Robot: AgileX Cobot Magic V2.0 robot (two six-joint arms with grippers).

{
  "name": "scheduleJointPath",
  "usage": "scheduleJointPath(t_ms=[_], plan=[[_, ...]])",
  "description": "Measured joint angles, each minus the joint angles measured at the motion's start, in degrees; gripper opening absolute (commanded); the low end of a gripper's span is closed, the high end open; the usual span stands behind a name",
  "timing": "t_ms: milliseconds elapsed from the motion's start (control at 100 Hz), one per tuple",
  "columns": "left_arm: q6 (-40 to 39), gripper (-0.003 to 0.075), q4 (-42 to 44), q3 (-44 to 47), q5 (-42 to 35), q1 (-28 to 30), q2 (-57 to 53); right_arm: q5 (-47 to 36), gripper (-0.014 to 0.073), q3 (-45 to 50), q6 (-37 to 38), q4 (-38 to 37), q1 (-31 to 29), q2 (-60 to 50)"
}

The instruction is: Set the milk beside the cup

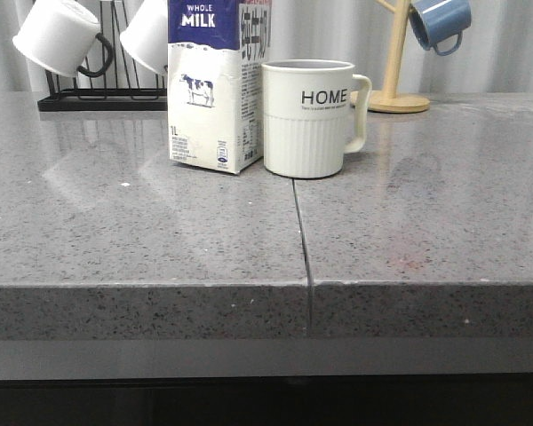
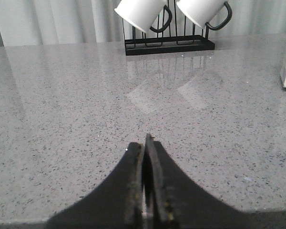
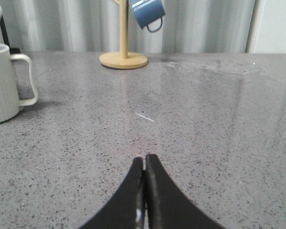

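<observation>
On surface (image 1: 142, 231), front view gave you milk (image 1: 215, 84) upright, touching cup (image 1: 309, 117); only wrist views showed left pincer (image 2: 146, 143) and right pincer (image 3: 144, 162), both pressed together, holding nothing.

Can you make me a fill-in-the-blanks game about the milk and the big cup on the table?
1. The milk stands right beside the cup that says ____.
2. The picture on the milk carton shows a ____.
3. The mug hanging on the wooden stand is colored ____.
4. The left end effector and right end effector are both ____ and hold nothing.

Missing words: HOME; cow; blue; shut
</observation>
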Motion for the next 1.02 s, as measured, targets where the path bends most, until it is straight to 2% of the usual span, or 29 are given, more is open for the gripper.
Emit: scheduleJointPath(t_ms=[400,1020], plan=[[0.0,-0.002,0.0,0.0,0.12,0.0,0.0,6.75,-0.0066,0.02,0.51,0.0,0.0,-5.05],[0.0,-0.002,0.0,0.0,0.12,0.0,0.0,7.08,-0.0066,0.02,0.51,0.0,0.0,-5.16]])
